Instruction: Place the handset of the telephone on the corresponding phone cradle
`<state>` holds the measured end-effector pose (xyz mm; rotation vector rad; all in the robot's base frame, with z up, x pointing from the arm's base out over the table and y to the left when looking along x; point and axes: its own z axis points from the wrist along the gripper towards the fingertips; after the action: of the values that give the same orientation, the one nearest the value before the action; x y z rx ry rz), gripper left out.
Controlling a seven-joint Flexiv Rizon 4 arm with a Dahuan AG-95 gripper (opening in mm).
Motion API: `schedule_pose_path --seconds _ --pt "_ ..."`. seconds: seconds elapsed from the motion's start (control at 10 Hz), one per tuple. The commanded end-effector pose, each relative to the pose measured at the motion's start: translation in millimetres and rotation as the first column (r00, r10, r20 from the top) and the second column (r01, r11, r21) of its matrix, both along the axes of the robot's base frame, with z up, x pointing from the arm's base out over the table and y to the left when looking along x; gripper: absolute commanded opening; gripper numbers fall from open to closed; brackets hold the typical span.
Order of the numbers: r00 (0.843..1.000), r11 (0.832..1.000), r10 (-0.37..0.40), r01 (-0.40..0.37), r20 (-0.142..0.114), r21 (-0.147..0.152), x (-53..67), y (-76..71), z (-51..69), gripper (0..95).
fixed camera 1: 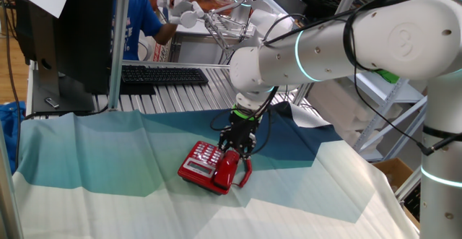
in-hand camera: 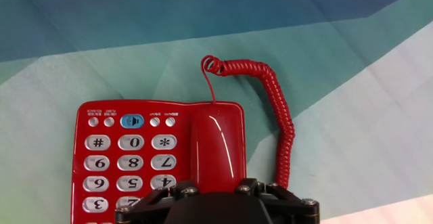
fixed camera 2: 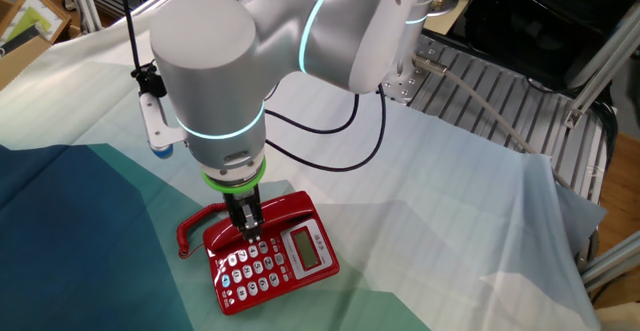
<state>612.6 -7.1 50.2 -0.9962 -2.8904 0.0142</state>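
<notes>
The red telephone (fixed camera 1: 196,164) sits on the teal and white cloth, its pale keypad (in-hand camera: 128,163) facing up. The red handset (in-hand camera: 216,139) lies along the cradle, the long recess beside the keypad, and covers it. My gripper (in-hand camera: 216,187) stands straight over the handset with one black finger against each long side, shut on it. It also shows in one fixed view (fixed camera 1: 237,149) and in the other fixed view (fixed camera 2: 246,231). The red coiled cord (in-hand camera: 284,122) loops on the cloth beside the phone. The near end of the handset is hidden under my hand.
A black keyboard (fixed camera 1: 162,74) and a monitor (fixed camera 1: 65,29) stand on the metal roller table (fixed camera 2: 480,81) behind the cloth. A person in a blue shirt (fixed camera 1: 141,15) stands at the back. A cardboard box (fixed camera 2: 30,21) lies off the cloth's far corner.
</notes>
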Motion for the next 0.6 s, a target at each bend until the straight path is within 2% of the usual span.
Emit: schedule_pose_path --seconds 0.1,0.5,0.6 --pt "0.998 0.999 -0.045 0.045 -0.037 -0.021 -0.3 0.6 -0.3 95.0" --pt "0.998 0.999 -0.052 0.052 -0.040 -0.013 -0.8 1.1 0.9 95.0" --pt "0.998 0.999 -0.039 0.039 -0.043 0.005 -1.6 0.5 4.7 95.0"
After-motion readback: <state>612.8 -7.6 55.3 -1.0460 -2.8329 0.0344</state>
